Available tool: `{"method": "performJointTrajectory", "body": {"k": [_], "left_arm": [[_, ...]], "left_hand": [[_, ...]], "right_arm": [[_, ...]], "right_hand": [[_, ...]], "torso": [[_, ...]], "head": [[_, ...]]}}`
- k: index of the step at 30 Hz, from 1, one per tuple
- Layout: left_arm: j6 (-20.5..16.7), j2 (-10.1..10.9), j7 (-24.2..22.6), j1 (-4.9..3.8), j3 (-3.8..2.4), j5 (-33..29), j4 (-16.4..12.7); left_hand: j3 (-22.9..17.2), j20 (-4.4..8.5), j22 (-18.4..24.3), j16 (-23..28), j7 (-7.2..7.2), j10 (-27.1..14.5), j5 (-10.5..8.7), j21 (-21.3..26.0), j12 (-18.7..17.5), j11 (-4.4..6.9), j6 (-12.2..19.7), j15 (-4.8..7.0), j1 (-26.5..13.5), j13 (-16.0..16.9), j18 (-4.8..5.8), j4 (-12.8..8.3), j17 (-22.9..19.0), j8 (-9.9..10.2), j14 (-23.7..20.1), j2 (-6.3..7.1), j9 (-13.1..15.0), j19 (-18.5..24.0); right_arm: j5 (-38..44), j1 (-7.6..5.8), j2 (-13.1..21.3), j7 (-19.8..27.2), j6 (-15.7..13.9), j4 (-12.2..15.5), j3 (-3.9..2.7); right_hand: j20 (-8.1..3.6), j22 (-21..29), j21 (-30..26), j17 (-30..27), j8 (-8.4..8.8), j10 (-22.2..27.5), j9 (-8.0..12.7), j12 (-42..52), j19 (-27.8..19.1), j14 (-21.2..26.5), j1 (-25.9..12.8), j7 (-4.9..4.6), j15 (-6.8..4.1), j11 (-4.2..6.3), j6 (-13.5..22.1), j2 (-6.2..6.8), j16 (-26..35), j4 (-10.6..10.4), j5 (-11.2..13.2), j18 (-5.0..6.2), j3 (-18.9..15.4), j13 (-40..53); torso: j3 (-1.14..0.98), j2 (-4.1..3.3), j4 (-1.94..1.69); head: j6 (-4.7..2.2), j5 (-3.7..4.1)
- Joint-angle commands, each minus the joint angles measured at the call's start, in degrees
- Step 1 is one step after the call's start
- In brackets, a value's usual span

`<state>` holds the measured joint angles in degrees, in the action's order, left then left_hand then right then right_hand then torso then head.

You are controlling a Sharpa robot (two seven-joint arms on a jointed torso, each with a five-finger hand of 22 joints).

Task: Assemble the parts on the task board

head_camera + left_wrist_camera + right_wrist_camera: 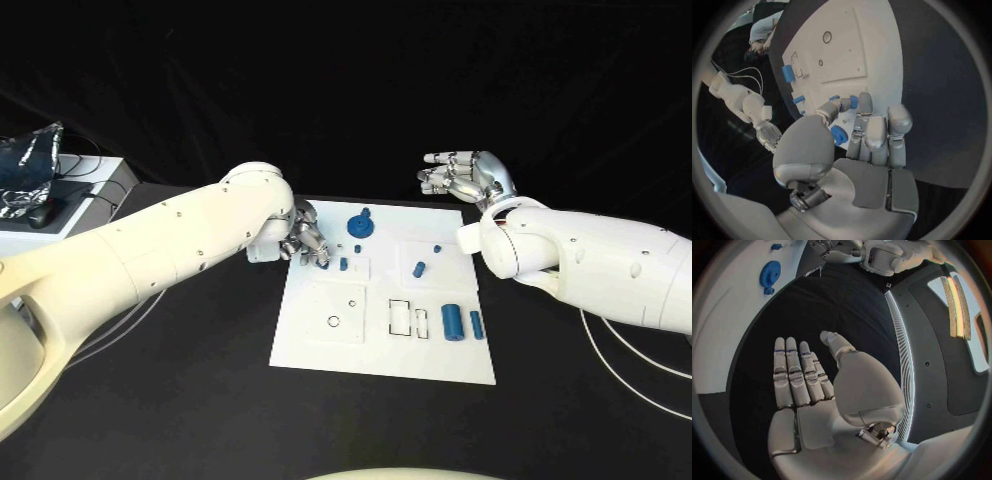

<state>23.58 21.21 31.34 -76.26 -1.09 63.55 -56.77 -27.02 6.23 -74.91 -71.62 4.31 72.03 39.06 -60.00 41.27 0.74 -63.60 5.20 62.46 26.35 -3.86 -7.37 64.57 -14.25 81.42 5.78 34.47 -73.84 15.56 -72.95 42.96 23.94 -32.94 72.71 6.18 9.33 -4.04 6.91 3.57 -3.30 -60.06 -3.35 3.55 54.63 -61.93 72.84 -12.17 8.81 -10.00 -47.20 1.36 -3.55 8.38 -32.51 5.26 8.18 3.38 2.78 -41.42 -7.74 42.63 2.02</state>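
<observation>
The white task board [378, 345] lies in the middle of the table. My left hand [300, 238] hovers low at its far left edge, fingers closed on a small blue part [333, 264]. In the left wrist view, one small blue part [853, 101] sits between the thumb tip and a fingertip, and a round blue piece [839, 135] shows between thumb and fingers. A blue disc-shaped part [361, 225] lies by that hand. My right hand [464, 178] is raised beyond the far right corner, fingers straight and holding nothing.
A short blue peg [420, 268] and two blue cylinders [463, 323] lie on the right side of the board, beside rectangular slots [410, 319]. A round hole [335, 322] marks the near left. A white box with foil [43, 185] stands at the far left.
</observation>
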Motion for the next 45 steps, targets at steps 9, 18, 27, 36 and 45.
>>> {"method": "performJointTrajectory", "body": {"k": [9, 18, 27, 36, 45], "left_arm": [[2.7, -0.3, 1.7, 0.13, 0.15, -1.6, 0.9], [2.1, -1.1, 2.0, 0.15, 0.17, -2.1, 2.1], [1.1, -1.6, 2.4, 0.16, 0.21, -3.4, 2.9], [1.8, -1.8, 2.7, 0.16, 0.24, -4.9, 3.2], [0.7, -2.0, 2.7, 0.16, 0.26, -5.7, 3.4]], "left_hand": [[-3.5, 0.13, -4.6, -0.3, -2.45, 3.0, 0.26, 0.2, -0.2, 2.46, -2.8, 0.21, 0.8, 0.0, 0.77, -3.3, 0.2, 0.1, 0.3, -1.0, 0.3, 0.1], [-3.6, 0.16, -4.5, 0.0, -2.45, 3.0, 0.15, 0.3, -0.2, 2.49, -2.9, 0.27, -0.2, 0.2, 0.71, -4.0, 0.5, 0.4, 0.4, -1.64, 0.6, 0.1], [-1.9, -0.01, -4.3, 0.0, -2.66, 3.2, -0.43, 0.5, 0.0, 2.53, -2.7, 0.25, -1.2, 0.3, 0.66, -4.5, 1.0, 0.4, 0.5, -3.43, 1.2, 0.1], [2.6, -0.18, -4.3, -0.7, -2.94, 3.9, -0.63, 0.2, -0.2, 2.61, -3.2, 0.17, 1.2, 0.2, 0.8, -3.2, 2.2, 0.6, 0.7, -3.45, 1.0, 0.0], [6.7, -0.32, -4.5, -1.4, -3.57, 5.0, -3.09, -0.6, 0.2, 2.78, -4.0, 0.17, 1.6, 0.4, 1.01, -1.5, 3.4, 0.9, 1.0, -5.73, 0.7, -0.5]], "right_arm": [[0.1, 0.01, -0.1, 0.5, 0.9, 0.0, -0.01], [0.1, 0.01, -0.2, 0.5, 0.8, 0.1, -0.01], [0.2, 0.01, -0.3, 0.5, 0.9, 0.0, -0.01], [0.2, 0.01, -0.3, 0.5, 1.0, 0.0, -0.01], [0.3, 0.01, -0.3, 0.5, 1.1, 0.0, -0.01]], "right_hand": [[0.0, 0.0, 0.0, -0.1, 0.12, 0.1, 0.0, -0.1, -0.5, 0.3, -0.7, -0.68, -0.22, 0.24, -0.4, 0.07, 0.1, 0.1, -0.3, -0.28, 0.1, -0.1], [0.0, 0.0, 0.0, -0.1, 0.12, 0.1, 0.0, -0.1, -0.5, 0.3, -0.7, -0.68, -0.22, 0.24, -0.4, 0.07, 0.1, 0.1, -0.3, -0.28, 0.1, -0.1], [0.01, 0.0, 0.0, -0.1, 0.13, 0.2, 0.0, -0.1, -0.5, 0.3, -0.6, -0.69, -0.22, 0.22, -0.3, 0.07, 0.1, 0.2, -0.3, -0.28, 0.2, -0.1], [0.05, 0.0, -0.1, -0.1, 0.13, 0.2, 0.0, -0.1, -0.7, 0.3, -0.6, -0.71, -0.21, 0.22, -0.2, 0.09, 0.1, 0.4, -1.2, -0.39, 0.5, -0.1], [0.01, 0.0, -0.1, -0.1, 0.13, 0.2, 0.0, -0.1, -0.8, 0.4, -0.7, -0.71, -0.2, 0.21, -0.2, 0.2, 0.1, 0.6, -2.4, -0.44, 0.7, -0.1]], "torso": [[0.02, -0.06, 0.0], [-0.02, -0.21, 0.13], [-0.03, -0.06, -0.01], [-0.06, -0.01, 0.05], [-0.02, 0.0, -0.01]], "head": [[-0.01, -0.14], [-0.11, -0.15], [0.14, -0.01], [0.18, -0.11], [0.13, -0.1]]}}
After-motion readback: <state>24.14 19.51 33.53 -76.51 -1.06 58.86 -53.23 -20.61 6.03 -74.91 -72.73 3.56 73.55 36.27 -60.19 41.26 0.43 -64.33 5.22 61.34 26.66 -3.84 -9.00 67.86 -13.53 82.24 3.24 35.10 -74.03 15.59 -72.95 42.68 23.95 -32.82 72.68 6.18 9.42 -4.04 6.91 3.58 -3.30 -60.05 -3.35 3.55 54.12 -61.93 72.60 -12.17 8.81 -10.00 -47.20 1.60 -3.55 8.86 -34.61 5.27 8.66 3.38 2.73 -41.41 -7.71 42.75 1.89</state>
